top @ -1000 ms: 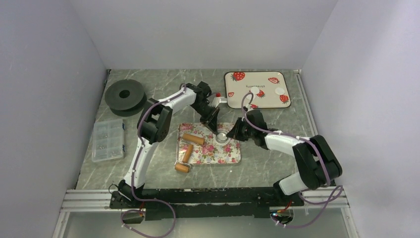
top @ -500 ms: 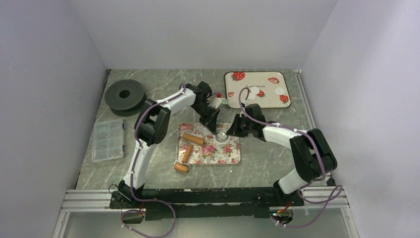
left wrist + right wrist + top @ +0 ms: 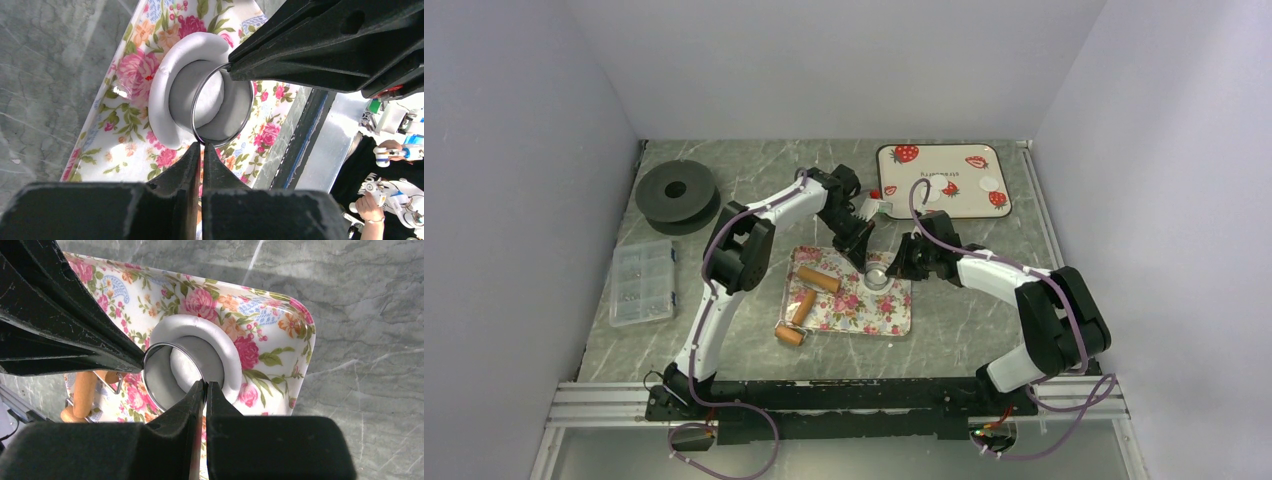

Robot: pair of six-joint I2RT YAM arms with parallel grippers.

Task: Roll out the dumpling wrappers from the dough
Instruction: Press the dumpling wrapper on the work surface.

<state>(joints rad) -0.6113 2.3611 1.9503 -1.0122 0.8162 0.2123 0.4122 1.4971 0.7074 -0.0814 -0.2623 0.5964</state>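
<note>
A metal ring cutter [image 3: 876, 273] stands in flattened white dough [image 3: 162, 97] on the floral tray [image 3: 894, 318]. My left gripper [image 3: 202, 145] is shut on the cutter's thin rim [image 3: 196, 131] from one side. My right gripper [image 3: 205, 384] is shut on the opposite rim [image 3: 197, 367]. White dough fills the inside of the ring [image 3: 182, 370], and a thick dough collar [image 3: 227, 347] surrounds it. Dumpling wrappers [image 3: 991, 183] lie as small white discs on the strawberry tray [image 3: 904, 172] at the back right, one more [image 3: 938, 184] beside the right arm's cable.
Wooden rollers [image 3: 817, 281] lie on the floral tray's left half, one end [image 3: 790, 337] hanging over its front edge. A black spool [image 3: 674, 191] and a clear parts box [image 3: 641, 283] sit at the left. A small red-topped part of my left gripper is by the strawberry tray.
My left gripper has moved slightly right, still shut on the cutter's rim. My right arm has shifted a little, its gripper staying shut at the cutter.
</note>
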